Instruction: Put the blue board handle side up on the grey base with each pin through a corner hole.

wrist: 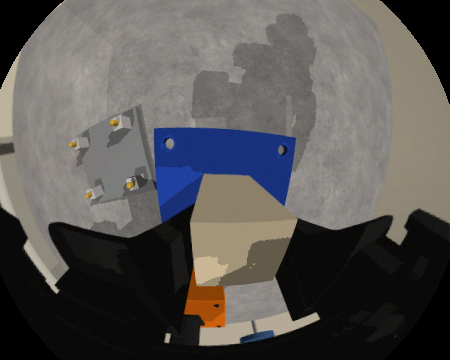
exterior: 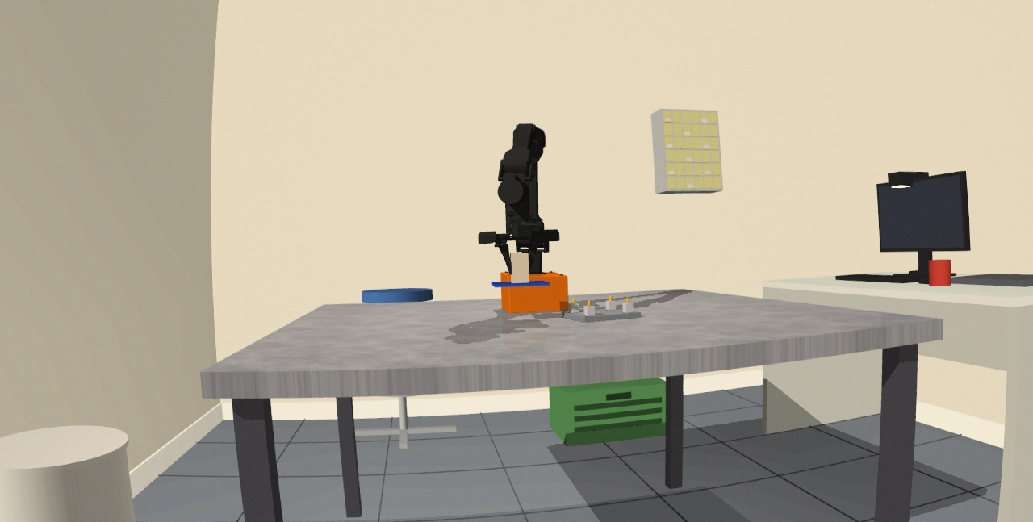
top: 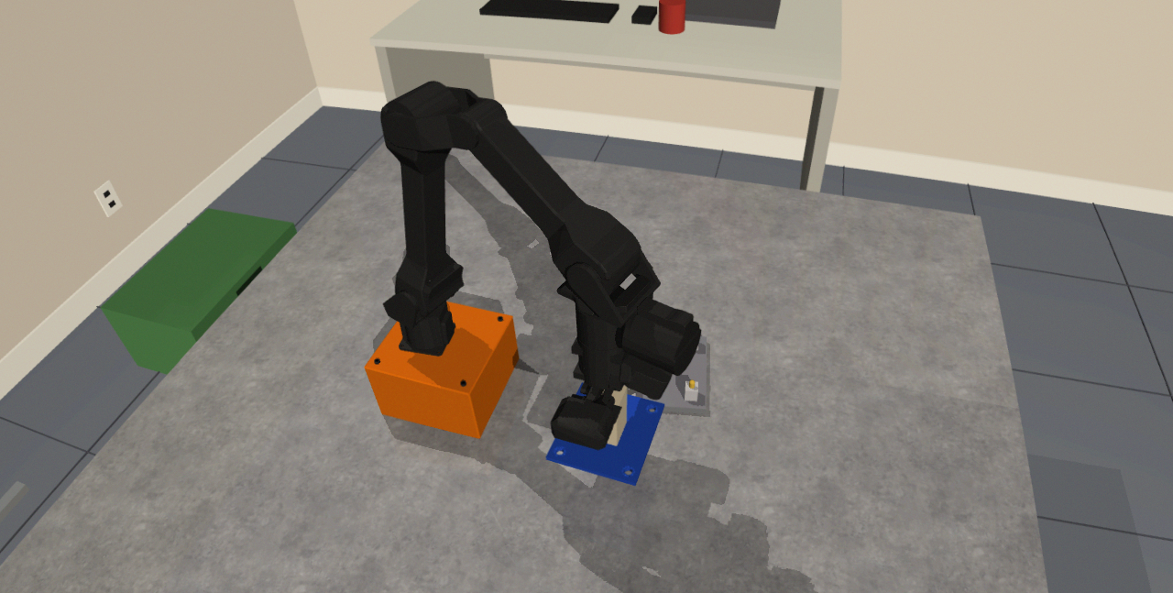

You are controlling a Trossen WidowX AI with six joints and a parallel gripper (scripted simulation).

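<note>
So the blue board [top: 643,445] [exterior: 498,284] [wrist: 225,155] is up off the bench [top: 820,301] [exterior: 433,345] [wrist: 355,165], hanging right under the pincer [top: 601,409] [exterior: 521,259] [wrist: 228,208], handle side up. The pincer's partway open, clamped on the tan square handle [top: 618,417] [exterior: 520,267] [wrist: 242,250], fingers touching both sides. Off to one side of the pincer and lower down, the grey base [top: 696,404] [exterior: 613,316] [wrist: 112,162] sits on the bench, its four gold pins poking up, none through a hole. The orange box [top: 426,404] [exterior: 537,298] [wrist: 205,310] under the arm's foot is on another side of the pincer.

The black pincer [top: 605,407] grips the beige handle [top: 619,417] — blue board [top: 641,444] beneath, orange block [top: 433,402] apart.
</note>
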